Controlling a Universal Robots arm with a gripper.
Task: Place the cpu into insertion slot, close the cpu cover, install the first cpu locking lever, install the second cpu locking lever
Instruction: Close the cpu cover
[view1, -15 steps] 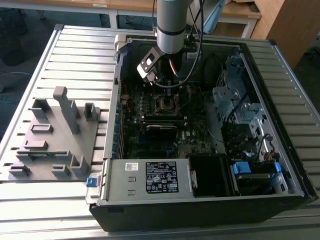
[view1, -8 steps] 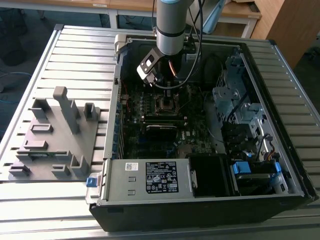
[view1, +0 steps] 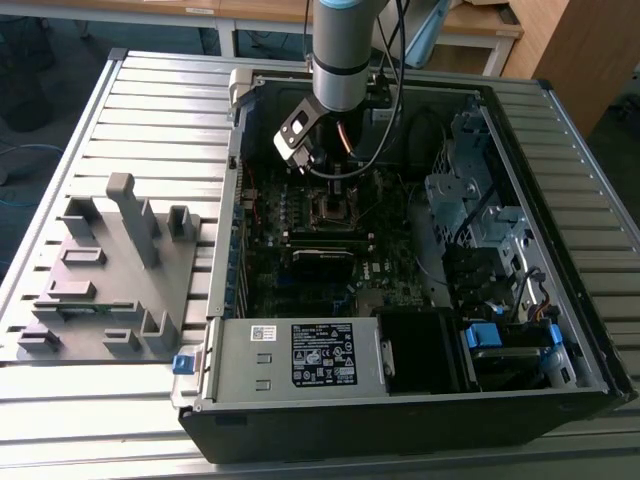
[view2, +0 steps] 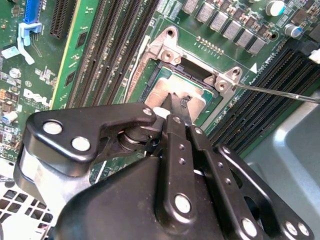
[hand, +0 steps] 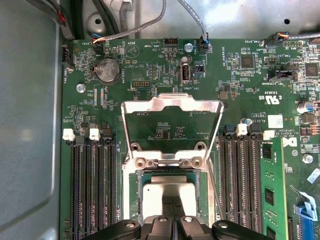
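The pincer (view2: 179, 106) stands over the middle of the cpu (view2: 161, 90), fingers narrow, almost together; tips touching or v. near the metal top, I cannot tell which. The cpu lies flat in the insertion slot (hand: 134, 200) on the motherboard (hand: 150, 65), betw. the RAM slots (hand: 92, 190). The cpu cover (hand: 172, 104) is tilted up, open, hinged at the slot's edge. A thin lever rod (view2: 280, 93) sticks out beside the slot. The PC case (view1: 400, 430) lies open on the slatted counter (view1: 160, 120), w/ a grey fixture (view1: 110, 270) at the exterior view's left.
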